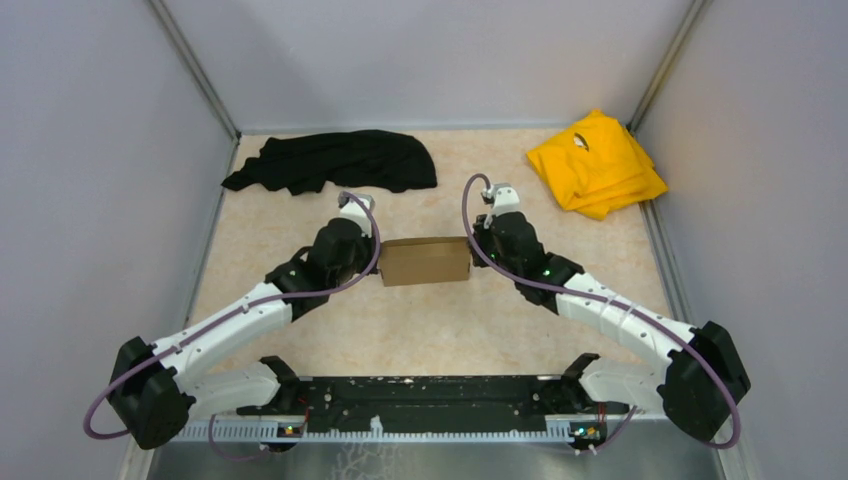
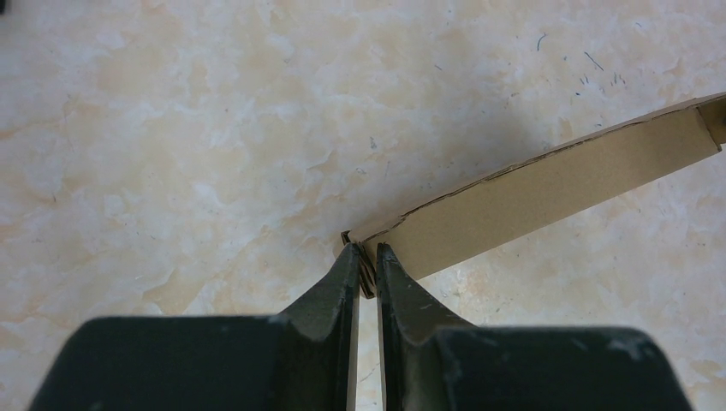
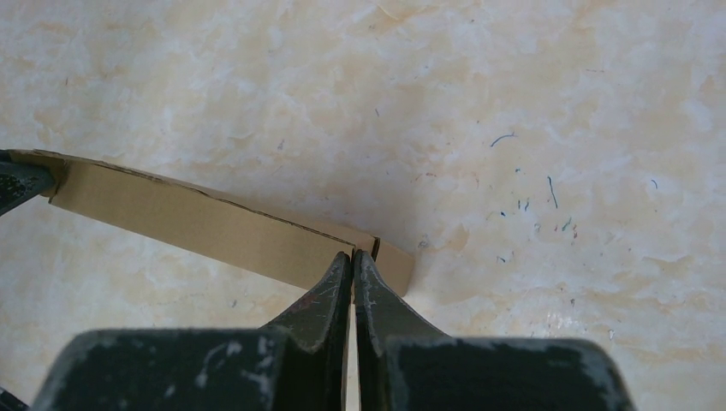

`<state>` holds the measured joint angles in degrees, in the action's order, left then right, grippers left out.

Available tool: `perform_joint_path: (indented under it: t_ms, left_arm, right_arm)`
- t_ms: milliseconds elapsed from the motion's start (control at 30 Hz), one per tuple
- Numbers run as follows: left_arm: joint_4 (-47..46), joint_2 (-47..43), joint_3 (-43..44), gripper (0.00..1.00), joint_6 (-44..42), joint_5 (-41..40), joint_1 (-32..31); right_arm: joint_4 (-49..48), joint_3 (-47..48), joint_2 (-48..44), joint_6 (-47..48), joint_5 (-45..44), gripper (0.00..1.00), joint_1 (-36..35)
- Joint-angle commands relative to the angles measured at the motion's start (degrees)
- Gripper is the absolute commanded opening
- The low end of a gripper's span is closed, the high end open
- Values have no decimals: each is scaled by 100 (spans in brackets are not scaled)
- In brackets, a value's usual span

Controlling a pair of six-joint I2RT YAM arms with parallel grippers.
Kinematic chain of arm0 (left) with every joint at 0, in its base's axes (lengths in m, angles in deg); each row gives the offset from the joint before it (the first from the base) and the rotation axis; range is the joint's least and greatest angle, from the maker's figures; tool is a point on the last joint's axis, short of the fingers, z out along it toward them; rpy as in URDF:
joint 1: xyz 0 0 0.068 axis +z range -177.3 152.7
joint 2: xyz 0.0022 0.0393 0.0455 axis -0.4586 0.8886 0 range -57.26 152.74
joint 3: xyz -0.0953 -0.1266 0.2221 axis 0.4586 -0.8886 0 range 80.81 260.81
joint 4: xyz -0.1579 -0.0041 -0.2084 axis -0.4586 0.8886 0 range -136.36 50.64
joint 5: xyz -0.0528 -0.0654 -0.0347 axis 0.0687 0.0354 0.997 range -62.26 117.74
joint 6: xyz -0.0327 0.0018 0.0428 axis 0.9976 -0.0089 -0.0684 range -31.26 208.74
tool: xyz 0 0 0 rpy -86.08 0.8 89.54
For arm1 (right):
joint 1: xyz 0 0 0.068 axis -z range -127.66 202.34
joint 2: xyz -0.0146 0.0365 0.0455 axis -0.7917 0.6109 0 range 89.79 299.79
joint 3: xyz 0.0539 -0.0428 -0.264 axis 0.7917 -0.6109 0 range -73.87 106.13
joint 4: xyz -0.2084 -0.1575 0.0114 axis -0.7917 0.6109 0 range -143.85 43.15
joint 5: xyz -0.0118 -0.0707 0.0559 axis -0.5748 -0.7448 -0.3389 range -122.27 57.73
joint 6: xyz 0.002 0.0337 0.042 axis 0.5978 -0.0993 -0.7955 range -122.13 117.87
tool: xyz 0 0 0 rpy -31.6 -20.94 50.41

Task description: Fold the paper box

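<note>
On the pale marbled desk (image 1: 440, 330), the plain brown cardboard paper box (image 1: 425, 262) sits mid-desk between both arms. The left tool (image 2: 366, 257) pinches its left end and the right tool (image 3: 353, 261) its right end, jaws almost together. A black cloth (image 1: 330, 162) and a yellow cloth (image 1: 597, 165) lie behind.

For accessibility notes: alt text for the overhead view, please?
Two robot arms hold a brown paper box between them, the left arm pinching its left end, the right arm its right. A black cloth and a yellow cloth lie at the table's far edge.
</note>
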<state>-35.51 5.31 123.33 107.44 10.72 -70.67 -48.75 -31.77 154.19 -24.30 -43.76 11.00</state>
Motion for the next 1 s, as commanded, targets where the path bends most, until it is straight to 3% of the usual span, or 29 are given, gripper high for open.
perform_joint_path:
  t_ms: [0, 967]
  left_arm:
    - [-282, 65, -140, 16, 136, 431, -176]
    - [-471, -27, -500, 16, 169, 332, -364]
  right_arm:
    - [-186, 14, 116, -91, 559, 0, -322]
    - [-225, -387, -59, 167, 407, 0, -454]
